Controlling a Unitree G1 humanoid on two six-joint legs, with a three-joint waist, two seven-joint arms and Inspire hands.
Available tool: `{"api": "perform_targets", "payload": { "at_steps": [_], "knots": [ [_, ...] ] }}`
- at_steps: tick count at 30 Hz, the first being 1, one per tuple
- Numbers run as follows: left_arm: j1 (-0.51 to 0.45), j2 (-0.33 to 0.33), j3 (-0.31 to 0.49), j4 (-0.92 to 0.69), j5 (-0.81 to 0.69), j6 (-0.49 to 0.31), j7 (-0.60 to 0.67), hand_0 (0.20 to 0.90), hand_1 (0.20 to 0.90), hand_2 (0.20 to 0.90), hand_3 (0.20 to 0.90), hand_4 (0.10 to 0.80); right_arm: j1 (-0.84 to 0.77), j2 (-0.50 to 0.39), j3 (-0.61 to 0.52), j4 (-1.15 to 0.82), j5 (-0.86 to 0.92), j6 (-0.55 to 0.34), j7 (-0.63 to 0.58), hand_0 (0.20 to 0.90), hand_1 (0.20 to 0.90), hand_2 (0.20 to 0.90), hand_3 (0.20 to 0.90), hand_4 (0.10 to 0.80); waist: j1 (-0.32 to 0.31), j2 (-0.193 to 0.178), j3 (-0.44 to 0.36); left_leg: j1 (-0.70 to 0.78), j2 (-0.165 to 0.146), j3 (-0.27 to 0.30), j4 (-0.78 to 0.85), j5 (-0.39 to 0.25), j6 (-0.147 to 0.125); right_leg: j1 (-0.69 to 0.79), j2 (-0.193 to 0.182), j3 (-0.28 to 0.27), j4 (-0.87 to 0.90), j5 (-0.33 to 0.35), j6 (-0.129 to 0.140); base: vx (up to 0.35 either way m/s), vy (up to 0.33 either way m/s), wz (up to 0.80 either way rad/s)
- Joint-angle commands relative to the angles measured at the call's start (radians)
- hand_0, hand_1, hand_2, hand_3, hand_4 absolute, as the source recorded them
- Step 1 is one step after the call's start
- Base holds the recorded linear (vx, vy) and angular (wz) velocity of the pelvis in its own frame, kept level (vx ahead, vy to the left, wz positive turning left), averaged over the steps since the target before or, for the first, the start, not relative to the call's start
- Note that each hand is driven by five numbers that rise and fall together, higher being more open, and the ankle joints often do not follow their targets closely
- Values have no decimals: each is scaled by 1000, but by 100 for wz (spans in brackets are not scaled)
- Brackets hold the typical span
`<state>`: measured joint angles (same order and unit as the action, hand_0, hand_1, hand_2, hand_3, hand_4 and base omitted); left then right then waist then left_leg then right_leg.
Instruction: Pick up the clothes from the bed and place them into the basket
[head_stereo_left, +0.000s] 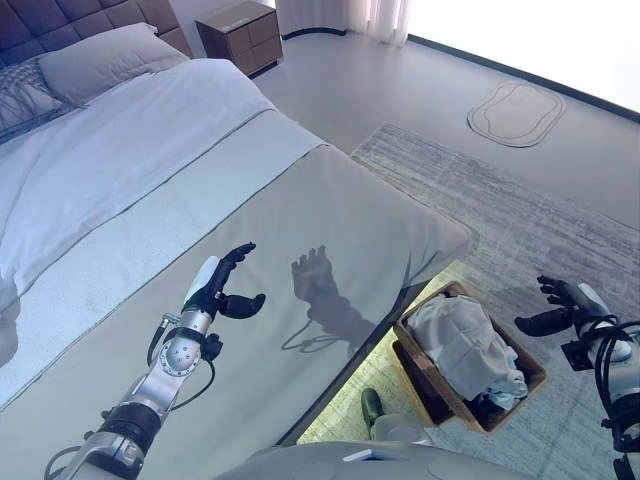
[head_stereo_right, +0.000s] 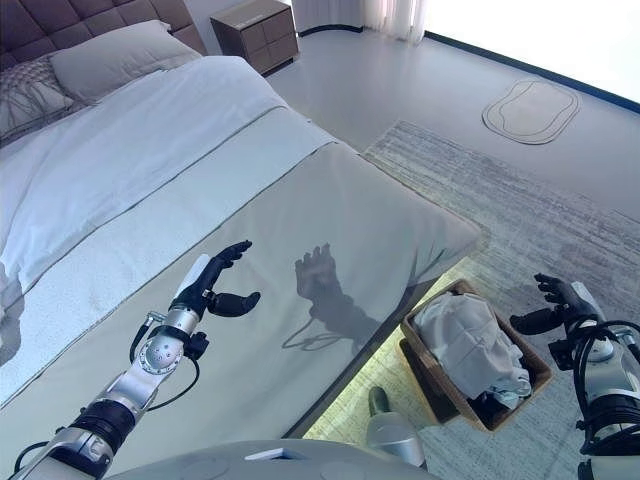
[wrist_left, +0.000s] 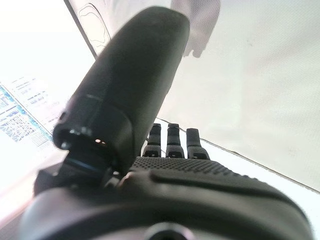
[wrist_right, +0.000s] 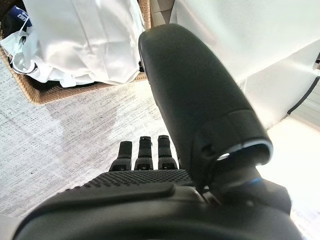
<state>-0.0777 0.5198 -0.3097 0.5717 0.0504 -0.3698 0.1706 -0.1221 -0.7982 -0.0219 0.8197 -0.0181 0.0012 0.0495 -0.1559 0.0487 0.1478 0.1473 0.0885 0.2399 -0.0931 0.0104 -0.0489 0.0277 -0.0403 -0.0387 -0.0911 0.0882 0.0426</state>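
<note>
A brown wicker basket (head_stereo_left: 527, 385) stands on the rug beside the bed's foot corner. It holds pale clothes (head_stereo_left: 458, 338) piled high, with a dark piece beneath; they also show in the right wrist view (wrist_right: 85, 40). My left hand (head_stereo_left: 222, 285) hovers open and empty over the grey bed cover (head_stereo_left: 330, 220), fingers relaxed. My right hand (head_stereo_left: 562, 307) is open and empty over the rug, just right of the basket. I see no loose clothes on the bed.
The bed has a white duvet (head_stereo_left: 110, 150) and pillows (head_stereo_left: 100, 60) toward the headboard. A dark nightstand (head_stereo_left: 240, 35) stands beyond it. A patterned grey rug (head_stereo_left: 520, 220) covers the floor, with a small oval mat (head_stereo_left: 515, 112) farther off.
</note>
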Motion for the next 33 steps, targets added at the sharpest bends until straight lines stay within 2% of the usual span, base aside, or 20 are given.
{"api": "perform_targets", "payload": {
  "at_steps": [1,5,7,9,11,14,16,20,26,33],
  "knots": [
    [-63,26,46,-45,8,-58,65,900,900,900,900,800,-86,-11,-30,-32,59,-95,-74,900,900,900,900,800,21,-46,-44,6,19,6,37,-47,-3,-9,-14,-7,98,-69,49,0,0,0],
    [-44,16,58,-36,8,-56,96,900,900,900,900,800,-63,32,-26,-108,84,-148,-111,900,900,900,900,800,22,-44,-44,8,19,-7,37,-44,-5,-3,-11,-10,103,-75,45,31,42,0],
    [-22,1,70,-31,26,-61,97,900,900,900,900,800,-28,99,-6,-202,42,-148,-189,900,900,900,900,800,24,-44,-45,9,19,-17,36,-41,-5,4,-11,-15,105,-80,43,23,36,2],
    [-15,-8,68,-29,34,-57,99,900,900,900,900,800,-20,124,8,-238,-14,-161,-233,900,900,900,900,800,27,-43,-45,8,19,-24,35,-39,-4,8,-12,-17,106,-83,43,5,20,5],
    [-4,-28,67,-15,43,-52,108,900,900,900,900,800,-6,156,40,-298,-115,-179,-298,900,900,900,900,800,34,-42,-43,5,17,-36,33,-37,-3,11,-13,-25,107,-88,43,-7,20,9],
    [14,-71,64,24,82,-61,113,900,900,900,900,800,6,188,133,-369,-373,-151,-423,900,900,900,900,800,53,-40,-44,0,10,-54,38,-37,-2,23,-19,-42,106,-96,43,9,21,20],
    [26,-79,56,27,111,-54,123,900,900,900,900,800,7,195,164,-395,-438,-139,-452,900,900,900,900,800,60,-39,-45,-3,8,-63,42,-38,-2,28,-23,-50,108,-101,43,18,22,14],
    [39,-88,58,49,163,-32,137,900,900,900,900,800,17,220,239,-435,-518,-136,-468,900,900,900,900,800,88,-31,-47,-14,-1,-88,50,-38,-2,42,-35,-83,114,-116,42,20,34,21],
    [57,-68,68,57,243,10,149,900,900,900,900,800,45,216,279,-455,-531,-143,-438,900,900,900,900,800,125,-25,-49,-28,-14,-131,49,-33,-4,61,-44,-127,116,-131,38,18,20,29],
    [111,-82,99,61,196,37,120,900,900,900,900,800,97,225,292,-500,-523,-125,-378,900,900,900,900,800,169,-19,-40,-53,-31,-188,43,-13,-7,71,-51,-178,125,-142,34,-1,4,24]
  ]
}}
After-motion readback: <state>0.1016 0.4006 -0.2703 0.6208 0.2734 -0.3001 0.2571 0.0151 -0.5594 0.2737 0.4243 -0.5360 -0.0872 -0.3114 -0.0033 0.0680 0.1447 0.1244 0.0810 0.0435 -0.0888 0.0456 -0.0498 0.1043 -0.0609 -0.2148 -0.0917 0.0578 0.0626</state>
